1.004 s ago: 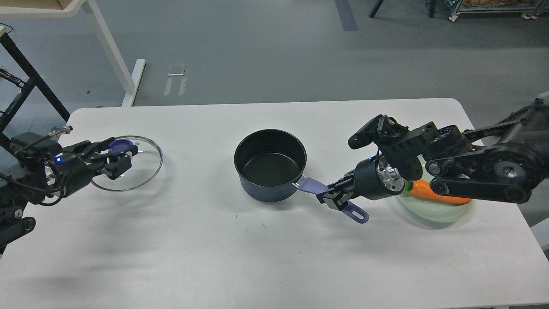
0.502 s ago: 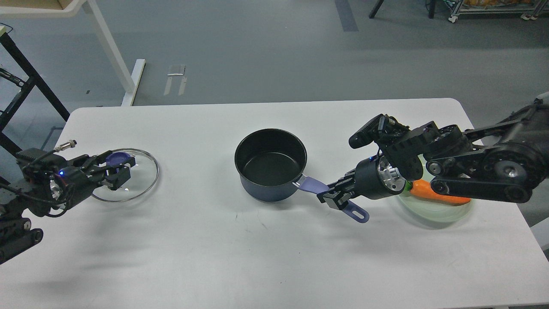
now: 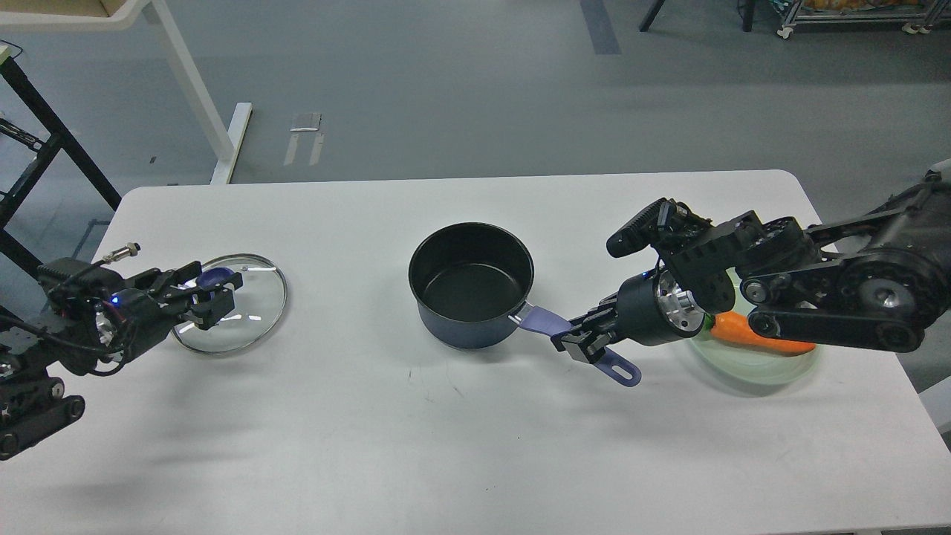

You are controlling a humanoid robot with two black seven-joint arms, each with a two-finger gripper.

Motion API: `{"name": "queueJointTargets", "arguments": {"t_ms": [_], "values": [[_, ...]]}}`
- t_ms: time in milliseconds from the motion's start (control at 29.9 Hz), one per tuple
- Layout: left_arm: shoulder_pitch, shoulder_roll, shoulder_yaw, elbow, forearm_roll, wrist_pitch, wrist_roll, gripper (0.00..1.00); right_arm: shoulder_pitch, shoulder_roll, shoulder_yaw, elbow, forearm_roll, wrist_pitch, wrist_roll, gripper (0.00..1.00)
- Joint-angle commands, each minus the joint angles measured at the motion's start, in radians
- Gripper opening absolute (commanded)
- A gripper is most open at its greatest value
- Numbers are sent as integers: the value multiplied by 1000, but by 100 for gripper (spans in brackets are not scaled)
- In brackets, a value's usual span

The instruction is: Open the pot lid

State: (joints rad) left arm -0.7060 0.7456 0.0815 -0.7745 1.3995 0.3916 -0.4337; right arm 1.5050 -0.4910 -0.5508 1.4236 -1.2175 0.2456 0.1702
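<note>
Head view: small dark navy-blue saucepan with a black inside stands uncovered mid-table, its long lavender handle running toward the right. Right gripper is clenched on that handle. Round clear glass lid with a metal rim lies on the white table well to the left — left gripper grasps its purple-blue knob. An orange carrot rests on a pale green plate behind the right arm.

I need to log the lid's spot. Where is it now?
In the head view the lid lies on the table's left side, well left of the pot, with the left gripper at its knob.
</note>
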Motion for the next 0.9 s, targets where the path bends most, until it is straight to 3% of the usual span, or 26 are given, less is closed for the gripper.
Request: {"name": "queueJointTargets", "arguments": {"t_ms": [0, 134, 201, 335, 602, 870], "values": [[0, 0, 1, 0, -13, 13, 0, 75, -2, 0, 0, 0, 0, 0, 0, 18], [-1, 0, 0, -2, -24, 13, 0, 83, -2, -1, 0, 0, 1, 0, 0, 19], [-3, 1, -5, -2, -54, 13, 0, 88, -2, -1, 0, 0, 0, -2, 0, 27], [-12, 6, -14, -3, -219, 13, -3, 98, -6, -1, 6, -2, 1, -3, 0, 57], [-53, 9, -14, -3, -461, -7, -19, 99, -12, -41, 67, -6, 39, -5, 0, 97], [-139, 1, -17, -8, -680, -54, -8, 99, -44, -182, 270, -98, 257, -6, 0, 98]]}}
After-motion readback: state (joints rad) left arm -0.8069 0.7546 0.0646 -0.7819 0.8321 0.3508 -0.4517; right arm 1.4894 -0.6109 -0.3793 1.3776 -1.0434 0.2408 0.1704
